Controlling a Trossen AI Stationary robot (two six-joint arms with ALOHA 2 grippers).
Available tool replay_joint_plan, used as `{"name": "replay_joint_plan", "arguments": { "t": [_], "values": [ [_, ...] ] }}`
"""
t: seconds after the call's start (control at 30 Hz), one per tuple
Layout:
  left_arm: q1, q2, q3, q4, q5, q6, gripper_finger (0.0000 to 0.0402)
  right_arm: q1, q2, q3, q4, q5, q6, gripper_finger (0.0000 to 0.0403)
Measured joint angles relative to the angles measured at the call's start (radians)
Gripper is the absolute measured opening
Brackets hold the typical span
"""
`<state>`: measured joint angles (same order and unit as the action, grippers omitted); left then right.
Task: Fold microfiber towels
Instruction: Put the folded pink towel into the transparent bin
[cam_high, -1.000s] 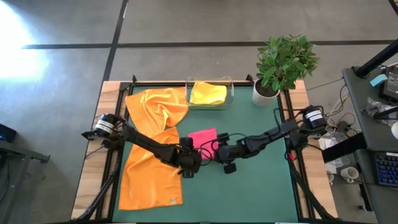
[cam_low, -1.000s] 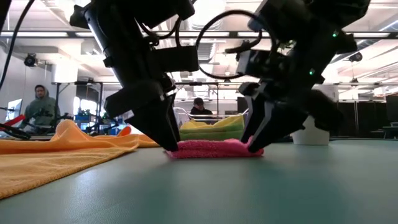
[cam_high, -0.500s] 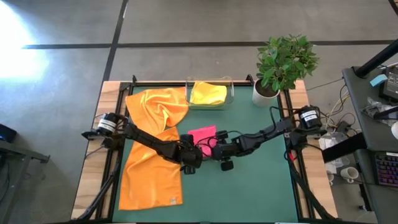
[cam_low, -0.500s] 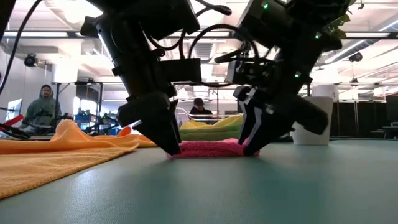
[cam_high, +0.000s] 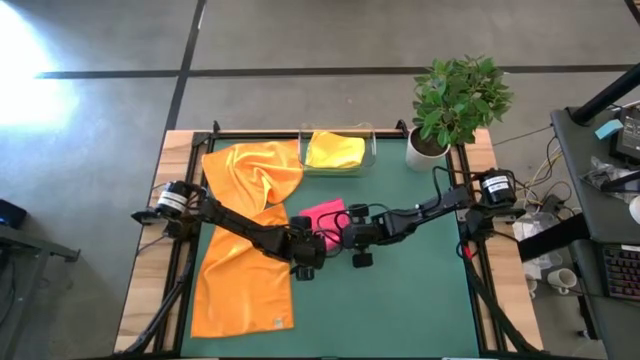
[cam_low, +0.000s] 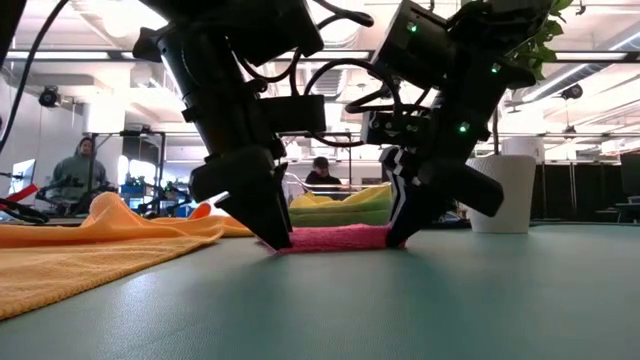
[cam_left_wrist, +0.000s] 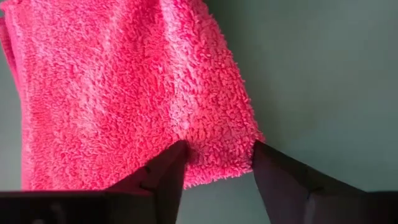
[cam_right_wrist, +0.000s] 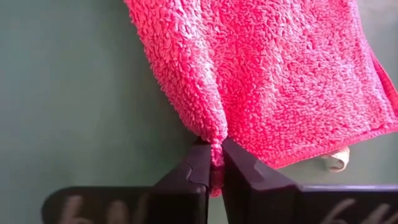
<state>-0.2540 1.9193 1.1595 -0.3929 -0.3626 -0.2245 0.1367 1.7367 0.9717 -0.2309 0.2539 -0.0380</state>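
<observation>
while the pink towel (cam_high: 324, 214) is lying mid-table from above, both grippers are meeting at its near edge, the left gripper (cam_left_wrist: 214, 163) standing open around a corner and the right gripper (cam_right_wrist: 214, 163) pinching the hem.

Four cameras: one overhead, one at table height, two wrist-mounted.
Overhead looks straight down; low looks level across; both wrist views sit close on the pink towel (cam_high: 322, 216), seen by all.
</observation>
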Motion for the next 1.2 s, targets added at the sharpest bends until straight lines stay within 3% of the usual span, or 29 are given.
{"name": "replay_joint_plan", "arguments": {
  "t": [0.3,0.57,0.9,1.2],
  "values": [
    [0.005,0.004,0.003,0.027,-0.008,0.033,0.0011,0.000,-0.005,0.000,-0.004,0.001,0.021,0.0010],
    [0.006,-0.025,0.046,0.006,-0.008,0.052,0.0005,0.002,-0.103,-0.003,-0.095,-0.013,0.104,0.0009],
    [0.042,-0.165,0.104,-0.024,-0.009,0.158,0.0002,0.015,-0.297,-0.003,-0.158,-0.026,0.239,0.0009],
    [0.111,-0.288,0.117,-0.017,-0.076,0.231,0.0001,0.011,-0.443,0.000,-0.158,0.040,0.276,0.0009]
  ]
}}
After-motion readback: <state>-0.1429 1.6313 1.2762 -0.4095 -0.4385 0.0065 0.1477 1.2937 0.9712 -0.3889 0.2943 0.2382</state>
